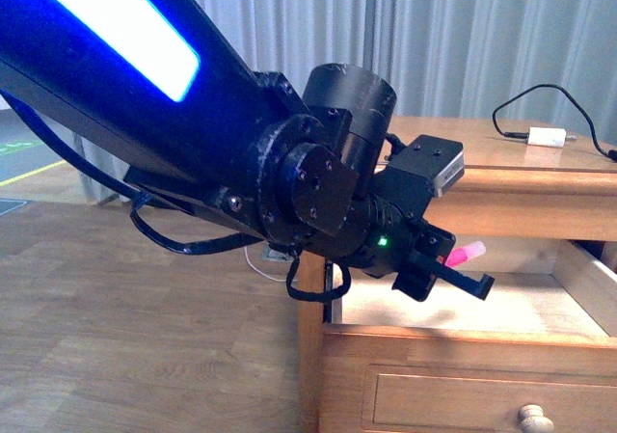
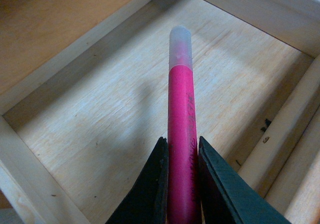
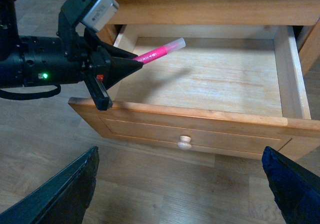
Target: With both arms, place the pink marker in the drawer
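Slim pink marker [image 2: 180,134] (pale cap foremost) above open drawer [image 3: 210,134]

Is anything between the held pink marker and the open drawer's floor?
Nothing visible does. The left gripper holds the pink marker above the open drawer, and the visible floor beneath it is bare.

The scene is presenting as a furnished domestic room, of the bedroom or living-space type. Grey pleated curtains [image 1: 463,38] are hanging behind a honey-coloured wooden cabinet [image 1: 521,211], and wood-plank flooring [image 1: 145,337] is running beneath it. A corded white adapter [image 1: 549,137] is lying on the worktop [image 1: 463,148], and the drawer [image 3: 240,134] is carrying a round wooden knob [image 3: 185,142] of household-furniture style.
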### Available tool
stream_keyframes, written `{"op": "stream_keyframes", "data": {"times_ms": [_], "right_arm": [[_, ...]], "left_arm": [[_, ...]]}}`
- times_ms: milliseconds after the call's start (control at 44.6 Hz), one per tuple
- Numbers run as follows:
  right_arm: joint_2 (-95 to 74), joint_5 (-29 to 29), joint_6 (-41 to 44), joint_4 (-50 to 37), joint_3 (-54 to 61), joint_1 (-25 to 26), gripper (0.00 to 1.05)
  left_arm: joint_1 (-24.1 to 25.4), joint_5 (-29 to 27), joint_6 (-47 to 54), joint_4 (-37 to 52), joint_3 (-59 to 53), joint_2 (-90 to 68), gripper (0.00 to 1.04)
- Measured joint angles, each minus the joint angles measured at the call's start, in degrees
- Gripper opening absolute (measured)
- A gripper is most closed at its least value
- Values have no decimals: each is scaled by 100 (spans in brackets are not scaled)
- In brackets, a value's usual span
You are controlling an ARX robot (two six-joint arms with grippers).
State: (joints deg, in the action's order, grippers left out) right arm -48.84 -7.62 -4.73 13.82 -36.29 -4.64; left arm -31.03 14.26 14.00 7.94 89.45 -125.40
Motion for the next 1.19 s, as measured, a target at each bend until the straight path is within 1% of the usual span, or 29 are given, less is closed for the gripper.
{"op": "stream_keyframes", "data": {"times_ms": [67,112,157,179,269,336,426,494,561,583,651,808,852,1009,1122,1189], "right_arm": [[0,0,0,0,0,0,96],[0,0,0,0,0,0,96],[0,0,0,0,0,0,96],[0,0,0,0,0,0,96],[0,0,2,0,0,0,96],[0,0,0,0,0,0,96],[0,0,0,0,0,0,96],[0,0,0,0,0,0,96],[0,0,0,0,0,0,96],[0,0,0,0,0,0,96],[0,2,0,0,0,0,96],[0,0,0,0,0,0,96],[0,0,0,0,0,0,96],[0,0,0,0,0,0,96],[0,0,0,0,0,0,96],[0,0,0,0,0,0,96]], "left_arm": [[-39,-74,-22,-2,35,-61,15],[-52,-101,-39,-7,48,-74,22],[-66,-125,-39,-7,52,-74,28],[-72,-136,-39,7,52,-74,33],[-87,-208,-44,111,37,-59,44],[-87,-361,-70,186,-76,28,55],[-66,-706,-243,83,-337,361,72],[-4,-1108,-396,-4,-645,811,87],[103,-1294,-525,111,-1021,1333,99],[157,-1384,-542,197,-1204,1580,100],[280,-1488,-643,404,-1598,2120,98],[544,-1720,-796,828,-2420,3383,99],[616,-1862,-831,872,-2769,3998,99],[667,-1978,-1038,748,-3565,5414,99],[686,-2153,-1318,435,-4107,6398,99],[710,-2356,-1534,111,-4527,7097,99]]}}
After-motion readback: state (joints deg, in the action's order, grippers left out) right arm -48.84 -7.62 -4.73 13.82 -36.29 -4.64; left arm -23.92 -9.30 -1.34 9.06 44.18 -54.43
